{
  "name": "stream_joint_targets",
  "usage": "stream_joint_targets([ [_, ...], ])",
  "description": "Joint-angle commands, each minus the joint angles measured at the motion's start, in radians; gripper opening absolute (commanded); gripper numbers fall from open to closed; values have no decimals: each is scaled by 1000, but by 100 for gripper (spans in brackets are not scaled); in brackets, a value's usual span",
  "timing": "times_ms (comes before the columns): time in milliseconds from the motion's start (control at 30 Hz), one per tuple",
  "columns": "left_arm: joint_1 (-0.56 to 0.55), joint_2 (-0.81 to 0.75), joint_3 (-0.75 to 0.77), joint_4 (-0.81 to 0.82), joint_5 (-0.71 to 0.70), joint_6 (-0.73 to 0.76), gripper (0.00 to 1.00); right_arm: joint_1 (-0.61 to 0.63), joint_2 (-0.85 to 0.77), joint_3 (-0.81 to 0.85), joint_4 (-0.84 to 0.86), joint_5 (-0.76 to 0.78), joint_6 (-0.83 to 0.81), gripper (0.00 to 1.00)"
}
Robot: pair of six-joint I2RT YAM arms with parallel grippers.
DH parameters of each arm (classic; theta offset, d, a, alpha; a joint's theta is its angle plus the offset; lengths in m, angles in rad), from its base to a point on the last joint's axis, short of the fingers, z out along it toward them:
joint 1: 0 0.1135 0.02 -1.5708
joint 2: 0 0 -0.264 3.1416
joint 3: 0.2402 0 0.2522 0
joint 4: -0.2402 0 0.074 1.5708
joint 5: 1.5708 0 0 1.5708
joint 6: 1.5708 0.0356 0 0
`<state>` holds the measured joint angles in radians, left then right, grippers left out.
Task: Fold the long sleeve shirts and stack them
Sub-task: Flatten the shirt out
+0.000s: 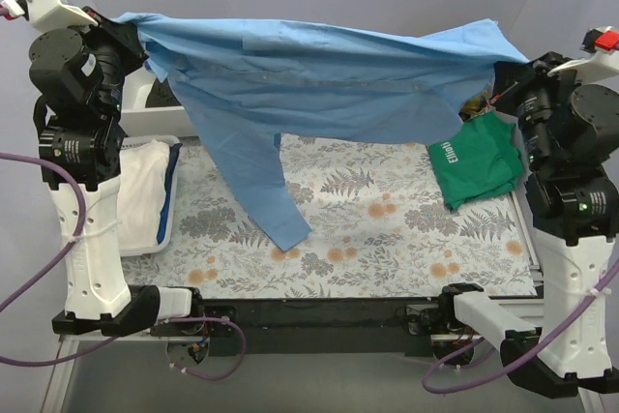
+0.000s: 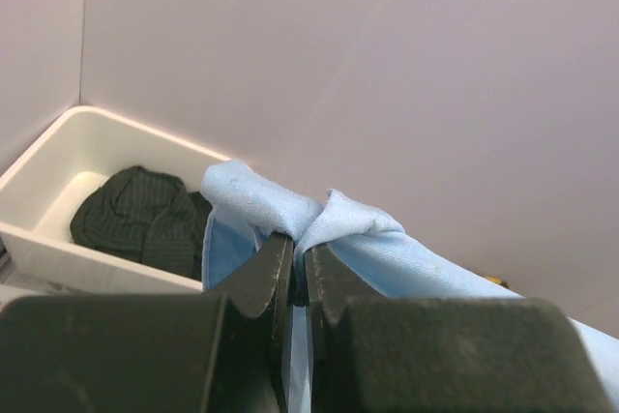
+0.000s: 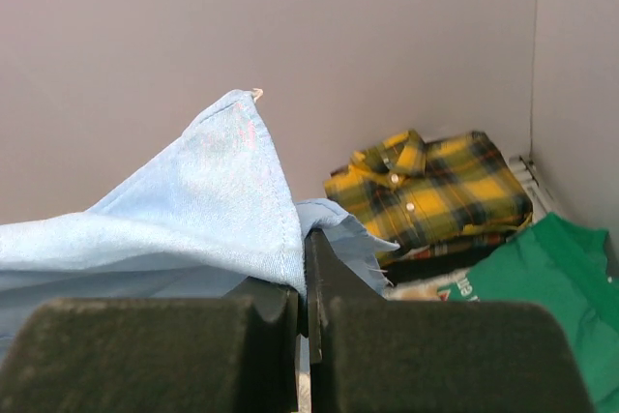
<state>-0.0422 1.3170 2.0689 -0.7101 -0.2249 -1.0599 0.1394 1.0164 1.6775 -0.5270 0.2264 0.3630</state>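
While both arms hold the light blue shirt (image 1: 319,74) stretched across the upper half of the overhead frame, one sleeve dangles toward the floral table (image 1: 406,249). The left gripper (image 2: 298,256) is clamped on a bunched edge, and the right gripper (image 3: 302,263) pinches a corner. The yellow-and-black plaid shirt (image 3: 430,186) lies at centre-right of the right wrist view. This looks like the spreading step. Next, the cloth needs lowering flat and taut, clear of the green T-shirt (image 1: 479,162).
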Motion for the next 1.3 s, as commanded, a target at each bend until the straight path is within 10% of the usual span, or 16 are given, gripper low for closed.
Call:
stream_joint_targets([
  [0,34,10,36,18,-150,37,0,-31,-21,65,82,208,-59,1],
  [367,34,365,198,102,24,-46,0,-32,219,-16,224,136,-36,1],
  [900,102,601,341,1015,381,-426,0,-179,484,343,622,-41,-22,1],
  [1033,108,470,197,1100,467,-397,0,-190,397,240,699,-74,-32,1],
  [1267,108,-14,-634,1029,428,-307,0,-192,112,-255,720,-211,37,1],
])
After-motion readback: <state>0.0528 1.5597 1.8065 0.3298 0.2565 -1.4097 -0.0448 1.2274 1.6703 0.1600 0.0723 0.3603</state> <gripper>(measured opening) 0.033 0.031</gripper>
